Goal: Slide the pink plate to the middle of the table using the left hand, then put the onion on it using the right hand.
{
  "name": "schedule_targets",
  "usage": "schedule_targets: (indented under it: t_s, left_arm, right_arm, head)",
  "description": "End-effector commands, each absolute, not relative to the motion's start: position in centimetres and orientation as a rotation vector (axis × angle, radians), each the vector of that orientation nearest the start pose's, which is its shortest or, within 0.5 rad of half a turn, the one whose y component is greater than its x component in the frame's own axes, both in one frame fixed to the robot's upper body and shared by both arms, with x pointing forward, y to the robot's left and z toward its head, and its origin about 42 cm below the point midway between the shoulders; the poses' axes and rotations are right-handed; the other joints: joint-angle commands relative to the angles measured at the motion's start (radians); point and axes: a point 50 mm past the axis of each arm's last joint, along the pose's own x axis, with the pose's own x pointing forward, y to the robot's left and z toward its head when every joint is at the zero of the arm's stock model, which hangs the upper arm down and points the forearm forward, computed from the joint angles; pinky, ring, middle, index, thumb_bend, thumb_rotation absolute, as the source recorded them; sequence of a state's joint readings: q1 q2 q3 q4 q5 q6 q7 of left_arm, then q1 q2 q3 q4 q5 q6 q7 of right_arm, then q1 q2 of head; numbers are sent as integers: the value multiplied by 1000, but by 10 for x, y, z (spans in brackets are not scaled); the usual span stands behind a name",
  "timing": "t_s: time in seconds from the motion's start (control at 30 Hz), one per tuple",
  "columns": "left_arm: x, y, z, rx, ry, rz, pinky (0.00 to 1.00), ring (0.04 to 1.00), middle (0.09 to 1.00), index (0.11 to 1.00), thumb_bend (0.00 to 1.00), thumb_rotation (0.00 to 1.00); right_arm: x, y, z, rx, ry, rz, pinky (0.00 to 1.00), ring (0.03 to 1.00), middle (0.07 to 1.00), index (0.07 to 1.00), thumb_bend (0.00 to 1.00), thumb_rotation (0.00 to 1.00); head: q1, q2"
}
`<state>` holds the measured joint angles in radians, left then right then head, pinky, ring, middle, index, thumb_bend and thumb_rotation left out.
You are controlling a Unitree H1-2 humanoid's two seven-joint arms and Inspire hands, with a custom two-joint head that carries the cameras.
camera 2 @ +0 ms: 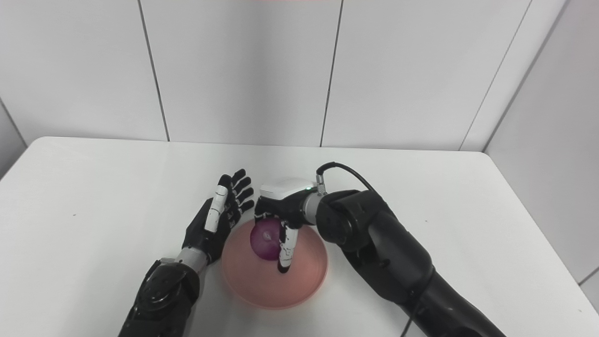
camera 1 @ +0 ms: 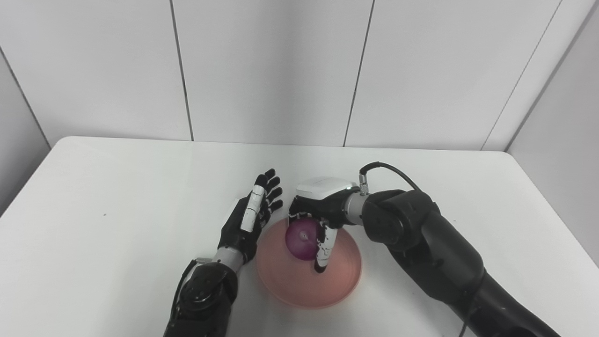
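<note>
Left eye view: onion held over the pink plate, release pending.

The right hand [camera 1: 314, 220] curls around the onion [camera 1: 302, 240], fingers at its far side and thumb at its 3 o'clock, above the pink plate [camera 1: 337, 281], which lies near the worktop [camera 1: 117, 196] centre, toward the near edge. Whether the onion already touches the plate I cannot tell. The risk, as I judge it: the round onion could roll toward the rim if released high or off-centre, or the thumb could drag it on withdrawal. The left hand [camera 1: 252, 220] lies spread and empty at the plate's 10 o'clock, just beside its rim.
</note>
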<state>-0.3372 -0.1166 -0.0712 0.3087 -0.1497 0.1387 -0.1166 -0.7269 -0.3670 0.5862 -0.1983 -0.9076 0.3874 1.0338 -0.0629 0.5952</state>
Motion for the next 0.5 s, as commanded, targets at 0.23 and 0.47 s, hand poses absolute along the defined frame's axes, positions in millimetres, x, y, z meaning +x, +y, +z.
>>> schedule_targets:
  t_s: [0.23,0.47]
  left_arm:
    - [347,117,52,-210,445,-278,933,957,966,933,772,912]
    - [346,117,51,-212,447,-277,938,957,965,930,776,907]
  right_arm:
    - [380,-114,309,-1678,-248,738,390,471,454,523,528,6]
    - [373,-113,303,-1706,-268,750,416,501,544,497,527,88]
  head:
    - [-1,1]
    - [-4,3]
